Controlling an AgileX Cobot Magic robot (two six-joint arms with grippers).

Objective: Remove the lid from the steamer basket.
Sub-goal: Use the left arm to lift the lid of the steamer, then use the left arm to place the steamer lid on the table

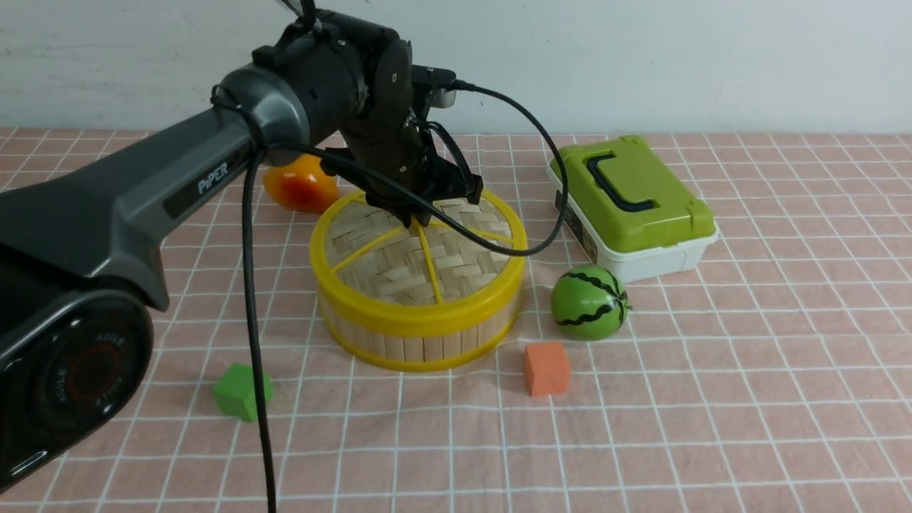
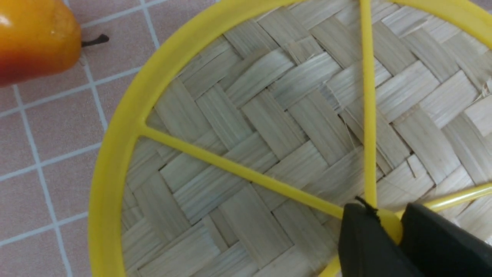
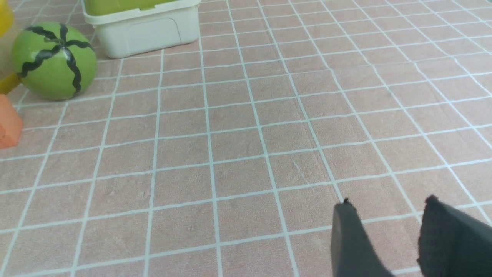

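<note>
The steamer basket (image 1: 420, 335) stands mid-table, with bamboo-slat walls and yellow rims. The lid (image 1: 399, 267), woven bamboo with a yellow rim and yellow spokes, sits on top of it. My left gripper (image 1: 417, 219) reaches down onto the lid's centre. In the left wrist view the lid (image 2: 269, 115) fills the frame and my left gripper (image 2: 388, 227) is shut on its yellow centre knob (image 2: 390, 227). My right gripper (image 3: 388, 215) is open and empty over bare cloth; it does not show in the front view.
A white box with a green lid (image 1: 630, 203) stands right of the basket. A toy watermelon (image 1: 590, 302) and an orange cube (image 1: 546, 368) lie front right of it. A green cube (image 1: 242, 390) lies front left. An orange-yellow fruit (image 1: 301, 184) lies behind the basket.
</note>
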